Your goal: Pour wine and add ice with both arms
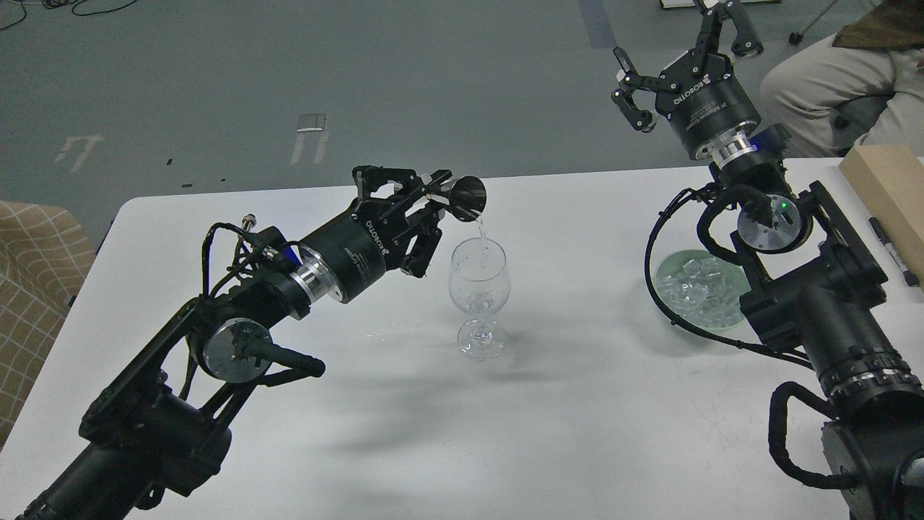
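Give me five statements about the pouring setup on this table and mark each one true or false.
1. The left pincer holds a tilted metal cup above the wine glass. True.
2. The ice is in the wine glass. False: it lies in the green bowl.
3. The right pincer grips an ice cube. False: it is open and empty.
4. The wine glass stands upright. True.
5. The table is black. False: it is white.

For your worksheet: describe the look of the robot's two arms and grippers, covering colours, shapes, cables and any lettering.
Both arms are black and jointed, built from thick rounded segments with silver discs at the joints and silver wrist rings. Looped black cables run alongside them. The left gripper and right gripper have drum-shaped black bodies with white "ROBOTIQ" lettering and slender black linked fingers.
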Available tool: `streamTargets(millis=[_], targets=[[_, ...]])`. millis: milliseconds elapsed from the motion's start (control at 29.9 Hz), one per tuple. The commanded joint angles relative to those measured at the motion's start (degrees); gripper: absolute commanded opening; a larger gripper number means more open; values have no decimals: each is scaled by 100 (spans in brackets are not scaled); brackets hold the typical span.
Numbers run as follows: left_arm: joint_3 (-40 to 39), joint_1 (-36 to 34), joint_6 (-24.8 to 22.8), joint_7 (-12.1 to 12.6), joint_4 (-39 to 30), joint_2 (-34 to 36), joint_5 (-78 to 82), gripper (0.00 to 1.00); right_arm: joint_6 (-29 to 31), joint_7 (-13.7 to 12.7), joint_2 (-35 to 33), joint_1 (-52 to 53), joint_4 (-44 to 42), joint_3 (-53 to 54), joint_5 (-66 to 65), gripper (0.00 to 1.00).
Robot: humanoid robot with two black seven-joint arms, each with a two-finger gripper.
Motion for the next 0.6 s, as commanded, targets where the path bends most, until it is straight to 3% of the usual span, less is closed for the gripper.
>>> streamTargets(millis=[0, 568], targets=[[3, 1, 39, 2, -7, -6, 43, 11, 0, 0, 0, -10, 10, 0, 0, 100], [-6, 1, 74, -25, -7, -15, 491, 11, 0, 0, 0, -10, 10, 0, 0, 100]])
